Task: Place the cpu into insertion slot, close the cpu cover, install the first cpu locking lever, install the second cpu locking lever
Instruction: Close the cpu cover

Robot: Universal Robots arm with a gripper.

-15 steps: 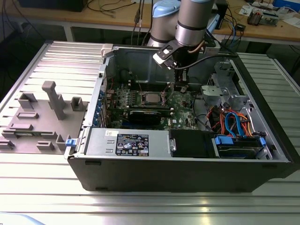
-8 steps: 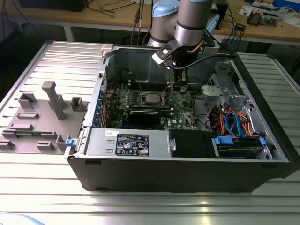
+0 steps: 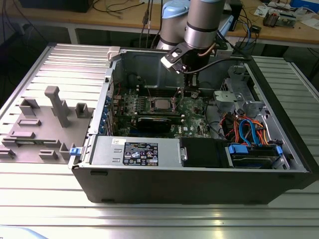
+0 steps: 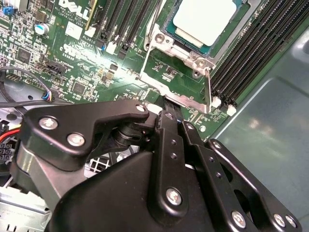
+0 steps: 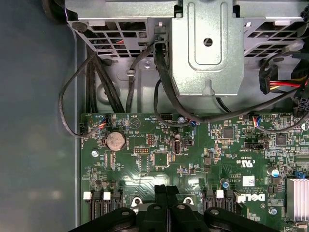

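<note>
The cpu (image 4: 205,19) sits in the insertion slot (image 4: 159,41), the cpu cover (image 4: 198,60) swung open, one locking lever (image 4: 208,87) upright and unlatched beside the slot, and the pincer (image 4: 168,107) pressed together at its edge.

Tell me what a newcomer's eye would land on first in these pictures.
In the exterior view, the grey robot arm plunges straight down into the open computer case. In the second wrist view, the cpu gleams silver in the insertion slot with the cpu cover swung open. The black claw sits shut right at that cover's edge.
</note>
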